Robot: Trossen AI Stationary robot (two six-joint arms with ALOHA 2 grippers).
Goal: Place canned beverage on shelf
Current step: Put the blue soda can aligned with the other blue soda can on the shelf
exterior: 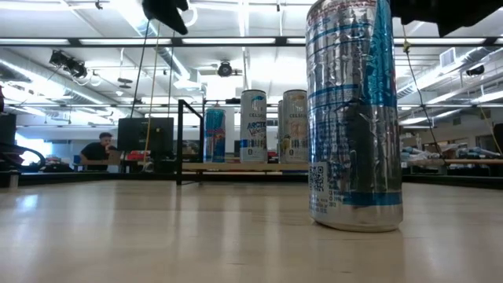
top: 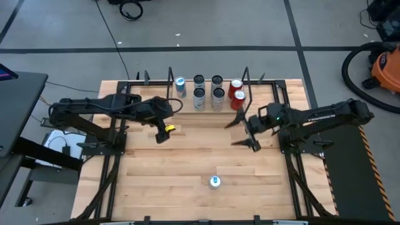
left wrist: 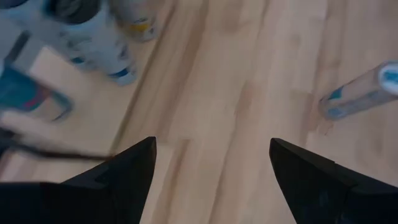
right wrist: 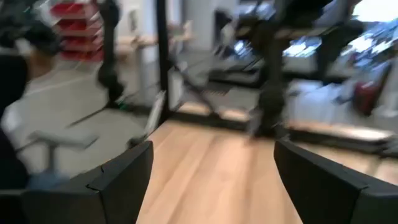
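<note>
Your table [top: 187, 162] is bare light butcher-block; beyond its far edge lies grey floor [top: 206, 25] with taped lines, and a workshop with a seated person [exterior: 100, 151]. The lone can [top: 215, 182] stands upright, long axis vertical, near the front edge, well clear of both grippers. The right gripper [top: 245, 130] and left gripper [top: 164, 128] hover with fingers spread, empty. Behind them, the shelf [top: 209, 103] carries seven upright cans.

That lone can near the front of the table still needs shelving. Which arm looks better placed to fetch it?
Probably the right gripper: it is open, empty and slightly nearer the lone can. The left gripper is open too, but a bit farther. It is close.
</note>
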